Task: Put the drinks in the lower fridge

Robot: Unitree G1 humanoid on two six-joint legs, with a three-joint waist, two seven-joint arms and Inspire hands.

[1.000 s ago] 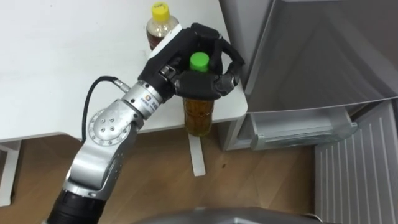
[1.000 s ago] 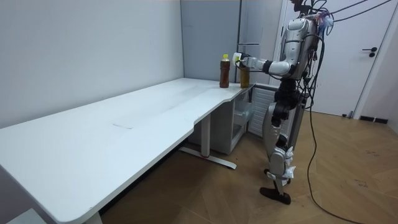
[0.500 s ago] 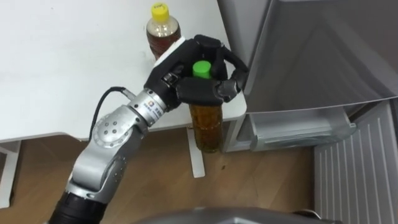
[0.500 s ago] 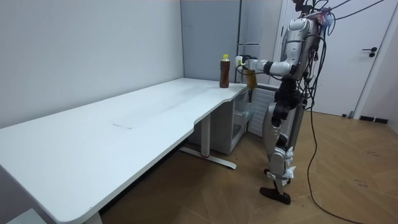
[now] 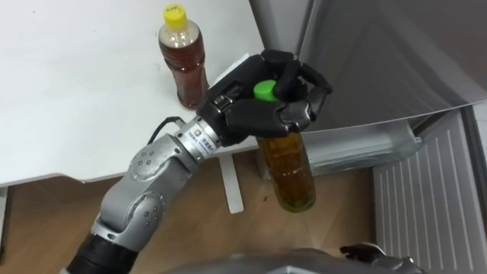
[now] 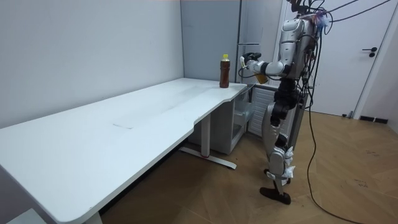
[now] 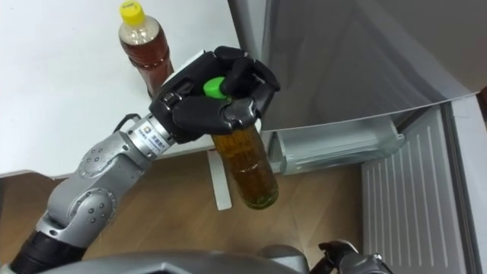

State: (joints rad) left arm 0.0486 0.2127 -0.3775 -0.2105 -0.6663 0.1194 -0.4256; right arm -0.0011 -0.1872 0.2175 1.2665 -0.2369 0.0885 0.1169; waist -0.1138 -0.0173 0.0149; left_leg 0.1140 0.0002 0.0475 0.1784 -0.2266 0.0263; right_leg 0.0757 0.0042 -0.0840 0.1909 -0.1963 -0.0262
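Observation:
My left hand [image 5: 262, 114] is shut on the neck of a green-capped bottle [image 5: 289, 171] of amber drink, just below the cap. The bottle hangs slightly tilted over the wooden floor, just off the table's corner and in front of the open lower fridge [image 5: 358, 144]. A second bottle with a yellow cap [image 5: 183, 57] stands upright on the white table [image 5: 68, 99] near its right edge. In the room view I stand at the table's end by the fridge, left hand [image 6: 256, 65] held out. A dark part of my right hand [image 5: 365, 255] shows at the bottom edge.
The grey upper fridge front [image 5: 380, 53] rises right of the table. Below it a door shelf sticks out, and a ribbed white panel [image 5: 426, 205] lies at the far right. The table's leg [image 5: 230, 183] stands on the floor beside the hanging bottle.
My left hand has carried the green-capped bottle off the table's corner, to the right and towards the fridge. The yellow-capped bottle has stayed in place.

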